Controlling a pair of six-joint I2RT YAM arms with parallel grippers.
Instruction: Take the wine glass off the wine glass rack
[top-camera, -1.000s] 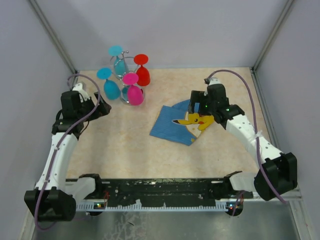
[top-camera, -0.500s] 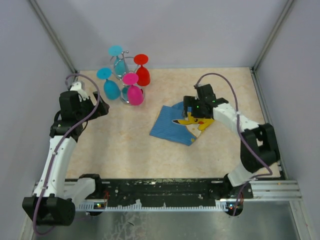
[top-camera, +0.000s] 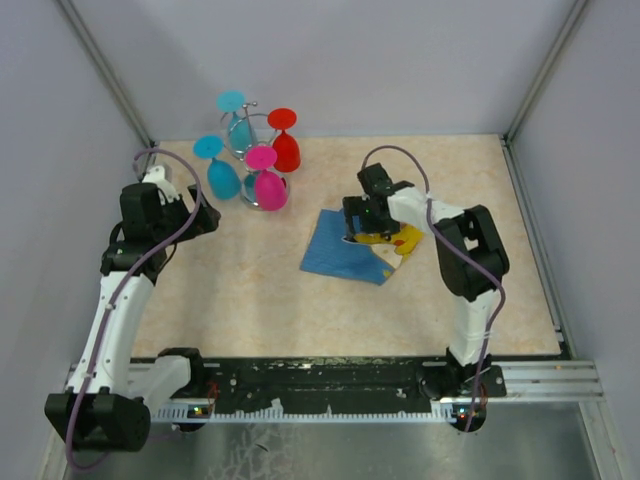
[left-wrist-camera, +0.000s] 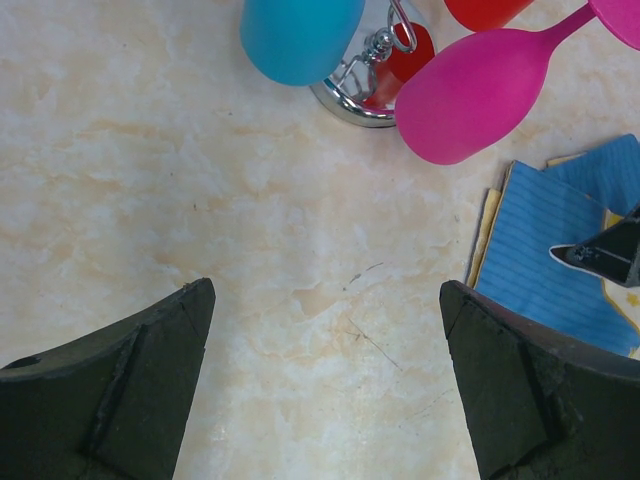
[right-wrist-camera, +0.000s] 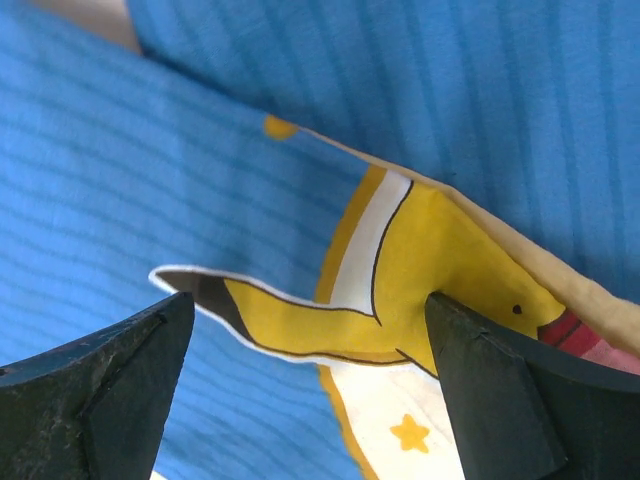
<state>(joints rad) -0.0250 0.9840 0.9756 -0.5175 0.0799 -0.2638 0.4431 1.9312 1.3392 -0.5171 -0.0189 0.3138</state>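
Your wine glass rack (top-camera: 254, 118) stands at the far left of the worktop (top-camera: 250, 295), and all four glasses hang on it upside down by their feet. The pink wine glass (top-camera: 269, 187) is on the near side, the cyan wine glass (top-camera: 222, 178) to its left, the red wine glass (top-camera: 286, 152) behind, and a light blue wine glass (top-camera: 239, 130) at the back.

Your left fingers (top-camera: 203, 216) sit near the rack, to its left and nearer you, apart from the glasses. They are spread wide with nothing between them. The left wrist view looks past them at bare worktop, with the rack's chrome base (left-wrist-camera: 352, 98) and the pink and cyan bowls ahead.

Your right fingers (top-camera: 357, 222) are well away from the rack, low over the blue Pikachu cloth (top-camera: 335, 255) in the middle of the worktop. They too are wide apart and grip nothing. You cannot tell from these views whether their tips touch the cloth.
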